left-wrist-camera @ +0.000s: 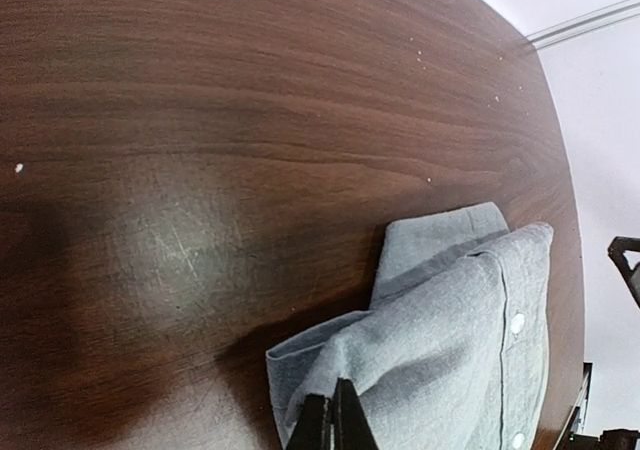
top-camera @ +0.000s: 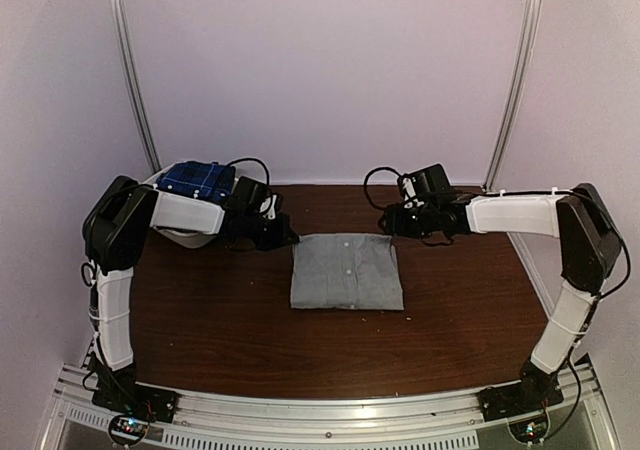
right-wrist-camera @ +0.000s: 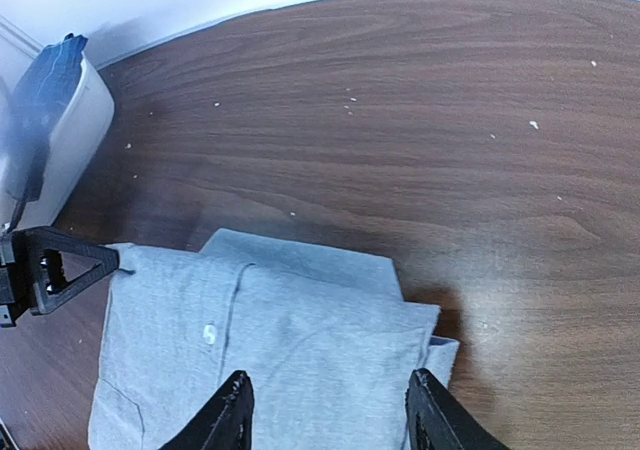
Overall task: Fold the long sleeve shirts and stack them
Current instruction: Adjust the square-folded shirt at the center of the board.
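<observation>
Grey cloth is seen at the middle of the table (top-camera: pixel 215 320): the grey shirt (top-camera: pixel 347 272) is laid flat there, folded into a near-square packet, with its button placket turned upward and white buttons shown. The packet is placed between the two arms, with its far edge nearest to both tools.

The left tool (top-camera: pixel 288 238) is held at the far left corner of the grey shirt. In the left wrist view its fingers (left-wrist-camera: pixel 318 425) are pressed together with no gap, directly over the folded corner of the cloth. The left tool is clenched; whether a ply of cloth is pinched between the fingers cannot be told. In the right wrist view one black finger of the left tool is seen touching that corner of the shirt.

The right tool (top-camera: pixel 388 220) is held at the far right corner of the same shirt. In the right wrist view its fingers (right-wrist-camera: pixel 232 418) are spread apart, and the cloth is seen below the gap, not between the pads. The right tool is released and nothing is gripped by it.

A plaid shirt (top-camera: pixel 197 178), dark blue with white lines, is piled in a white basket (right-wrist-camera: pixel 62 135) at the far left corner of the table, behind the left arm and well apart from the grey shirt.
</observation>
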